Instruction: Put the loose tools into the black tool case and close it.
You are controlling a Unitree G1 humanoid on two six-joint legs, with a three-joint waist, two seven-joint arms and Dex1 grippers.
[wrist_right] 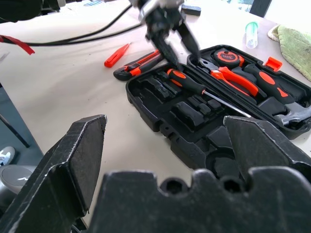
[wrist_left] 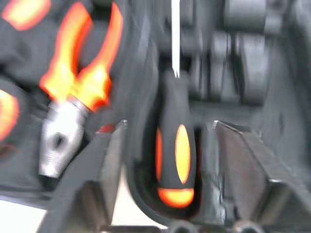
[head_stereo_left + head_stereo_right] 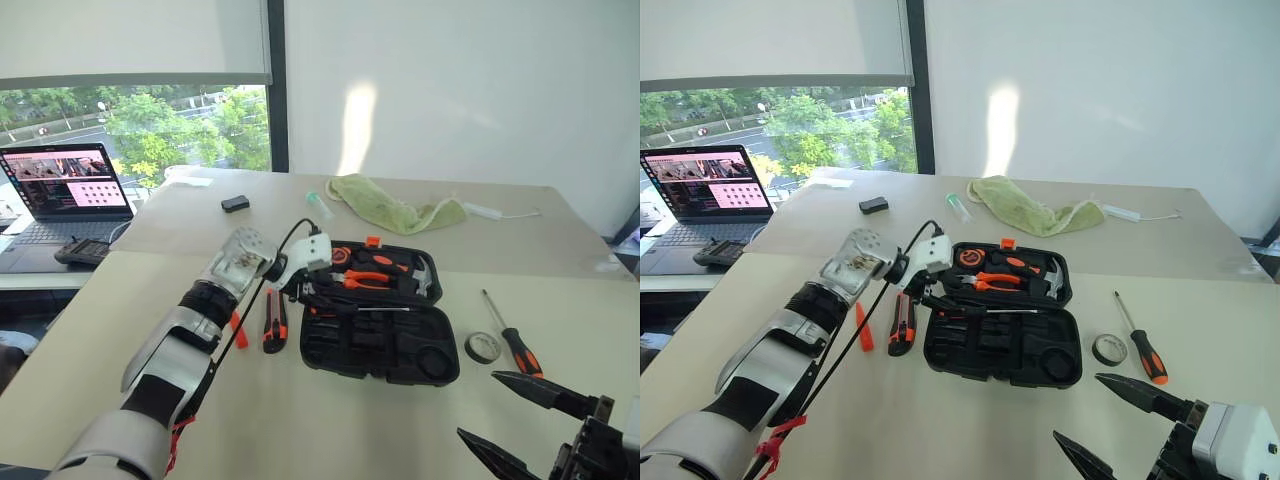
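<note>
Filling the case [image 3: 380,330]: one tool in, four to go.
One screwdriver [image 1: 187,83] lies inside, between the left end effector's [image 1: 176,49] open, empty fingers. Knife [image 3: 274,322], slim tool [image 3: 864,327], tape [image 3: 484,347], second screwdriver [image 3: 512,340] wait on the counter [image 3: 300,420]. Right end effector [image 3: 505,415] wide open, empty.

An open laptop [image 3: 65,195], green cloth [image 3: 392,207] and small black box [image 3: 235,204] rest on the tables.

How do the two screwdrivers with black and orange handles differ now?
One screwdriver lies inside the open black tool case, below the left gripper; the other screwdriver lies loose on the table, right of the case beside the tape roll. Neither is held.
</note>
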